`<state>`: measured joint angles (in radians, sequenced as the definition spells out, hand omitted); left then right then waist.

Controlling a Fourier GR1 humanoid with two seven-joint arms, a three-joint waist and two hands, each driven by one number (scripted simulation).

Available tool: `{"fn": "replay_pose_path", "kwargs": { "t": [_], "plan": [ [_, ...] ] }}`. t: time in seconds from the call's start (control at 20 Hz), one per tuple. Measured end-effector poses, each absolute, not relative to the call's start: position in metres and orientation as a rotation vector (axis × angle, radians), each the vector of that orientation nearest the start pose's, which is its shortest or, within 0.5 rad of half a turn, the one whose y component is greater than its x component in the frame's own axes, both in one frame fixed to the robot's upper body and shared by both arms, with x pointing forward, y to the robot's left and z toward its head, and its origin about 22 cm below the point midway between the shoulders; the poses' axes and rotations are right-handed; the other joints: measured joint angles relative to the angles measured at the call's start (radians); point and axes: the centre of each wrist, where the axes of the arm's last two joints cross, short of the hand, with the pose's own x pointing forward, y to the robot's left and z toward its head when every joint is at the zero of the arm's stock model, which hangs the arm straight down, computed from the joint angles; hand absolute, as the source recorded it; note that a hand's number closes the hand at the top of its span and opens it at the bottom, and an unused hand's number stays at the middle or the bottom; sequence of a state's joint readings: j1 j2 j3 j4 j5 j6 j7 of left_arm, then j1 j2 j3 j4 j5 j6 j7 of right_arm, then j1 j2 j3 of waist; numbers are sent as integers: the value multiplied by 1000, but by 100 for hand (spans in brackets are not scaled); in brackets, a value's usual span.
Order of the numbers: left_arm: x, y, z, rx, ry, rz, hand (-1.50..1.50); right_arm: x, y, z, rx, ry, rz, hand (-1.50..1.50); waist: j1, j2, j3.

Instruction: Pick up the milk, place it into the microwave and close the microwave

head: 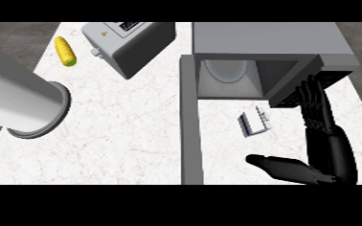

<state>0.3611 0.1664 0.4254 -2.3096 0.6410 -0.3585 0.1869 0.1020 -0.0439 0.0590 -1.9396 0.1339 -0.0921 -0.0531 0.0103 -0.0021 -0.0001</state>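
The milk (254,123) is a small white carton on the counter, just in front of the microwave's open cavity. The grey microwave (268,40) stands at the top right, and its door (189,124) is swung fully open, edge-on, to the left of the carton. A pale round turntable (226,70) shows inside. My right hand (326,146) is open to the right of the carton and apart from it. Its fingers (313,100) point straight up toward the microwave's front, and its thumb (272,163) reaches left below the carton. It holds nothing. My left hand is out of sight.
A grey toaster (127,45) sits at the top, left of the microwave. A yellow corn cob (65,51) lies at the far left. A large grey cylinder (32,103) stands upright at the left edge.
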Motion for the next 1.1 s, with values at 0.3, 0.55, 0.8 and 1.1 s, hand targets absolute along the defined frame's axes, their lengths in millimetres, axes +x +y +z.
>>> {"fn": "replay_pose_path", "kwargs": {
  "t": [0.3, 0.55, 0.8, 1.1],
  "plan": [
    [97, 343, 132, -146, -1919, 18, -150, 225, -237, 27, -290, -1830, 25, -150, 6, 1, 0],
    [90, 351, 133, -135, -1918, 16, -150, 226, -253, -19, -329, -1769, 24, -150, 6, 1, 1],
    [79, 359, 135, -140, -1903, 32, -150, 227, -267, -56, -358, -1712, 27, -150, 7, 1, 1],
    [74, 362, 135, -151, -1911, 41, -150, 223, -282, -99, -374, -1677, 71, -150, 6, 2, 1]
  ]
}}
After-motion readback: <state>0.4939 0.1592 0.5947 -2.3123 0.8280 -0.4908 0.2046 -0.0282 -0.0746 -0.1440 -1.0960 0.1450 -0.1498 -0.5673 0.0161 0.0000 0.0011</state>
